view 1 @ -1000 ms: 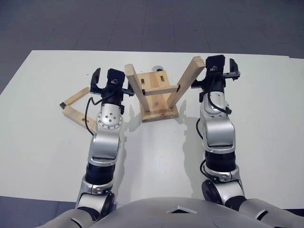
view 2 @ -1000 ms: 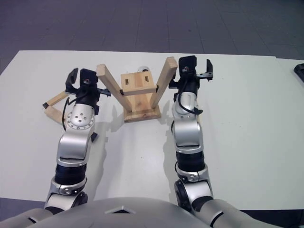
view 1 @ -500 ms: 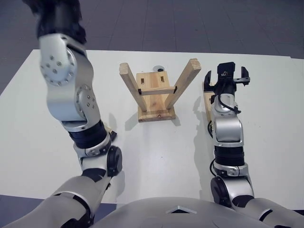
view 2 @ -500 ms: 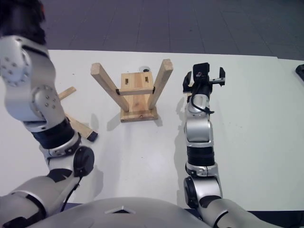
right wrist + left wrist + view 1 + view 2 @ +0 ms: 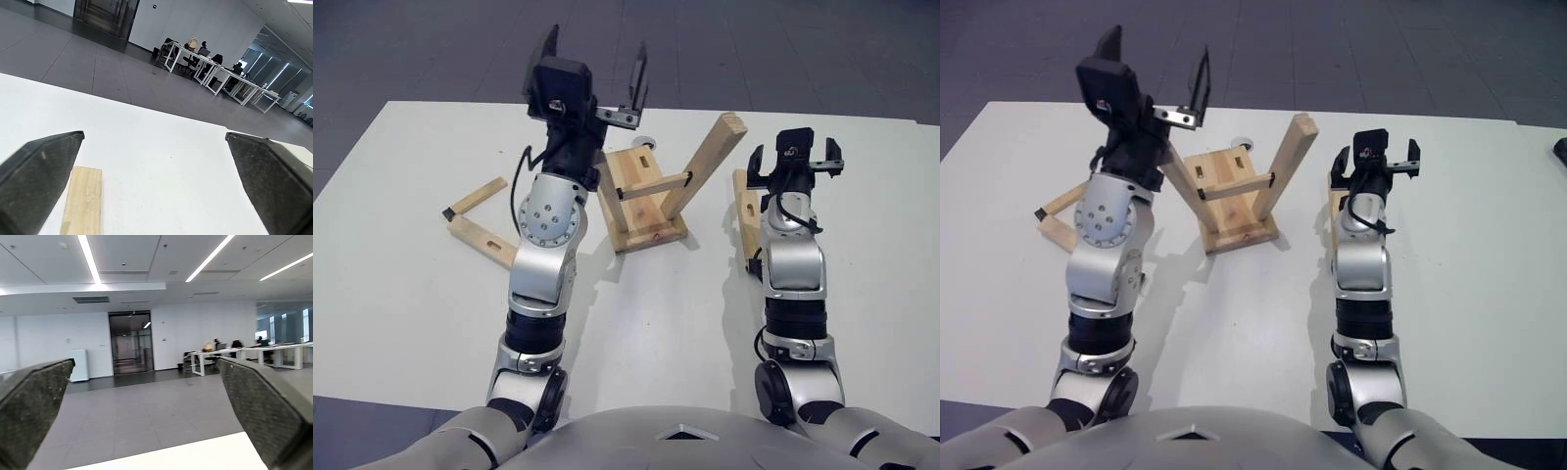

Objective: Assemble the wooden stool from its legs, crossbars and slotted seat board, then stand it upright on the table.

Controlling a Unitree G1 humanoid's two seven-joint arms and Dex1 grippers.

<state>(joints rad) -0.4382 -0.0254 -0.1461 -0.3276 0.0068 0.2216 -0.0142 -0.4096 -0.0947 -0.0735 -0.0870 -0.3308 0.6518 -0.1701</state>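
Stool (image 5: pixel 646 191) sits half-built, inverted. Right gripper (image 5: pixel 796 159), released, hovers by a loose leg (image 5: pixel 742 208); best to descend squarely and pinch it mid-length. Left gripper (image 5: pixel 594 64) hangs raised, also released.

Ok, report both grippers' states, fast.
Left gripper: open, holding nothing.
Right gripper: open, holding nothing, just over a loose wooden piece.

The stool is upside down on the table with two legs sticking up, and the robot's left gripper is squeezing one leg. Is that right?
Not quite. The stool is upside down on the table with two legs sticking up, but the left gripper is open and squeezing nothing, as the left wrist view shows.
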